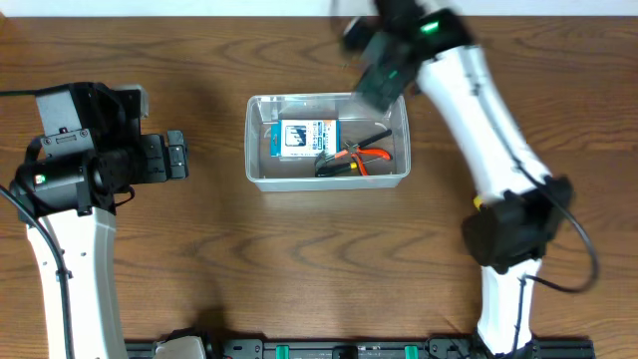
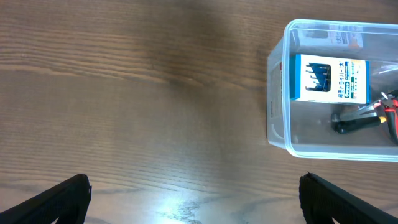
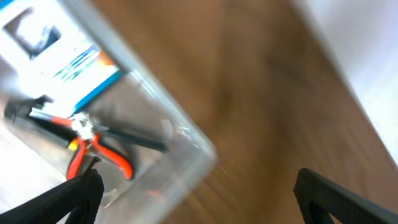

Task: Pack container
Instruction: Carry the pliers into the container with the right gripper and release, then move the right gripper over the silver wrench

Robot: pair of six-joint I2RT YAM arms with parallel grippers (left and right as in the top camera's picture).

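Observation:
The clear container (image 1: 257, 175) stands mid-table. Inside it lie a blue-and-white box (image 1: 305, 139) and red-handled pliers (image 1: 361, 157). The left wrist view shows the container (image 2: 278, 134), the box (image 2: 328, 78) and the pliers (image 2: 388, 112). The right wrist view shows the container's corner (image 3: 186, 146), the box (image 3: 62, 59) and the pliers (image 3: 93, 146), blurred. My right gripper (image 1: 382, 75) is open and empty above the container's far right corner; its fingers are moving well above that corner (image 3: 196, 199). My left gripper (image 1: 177, 157) is open and empty, left of the container; it also shows in the left wrist view (image 2: 196, 199).
The wooden table (image 1: 299, 269) lies all around the container. Its far edge shows in the right wrist view (image 3: 354, 87). A black rail (image 1: 339, 349) runs along the near edge.

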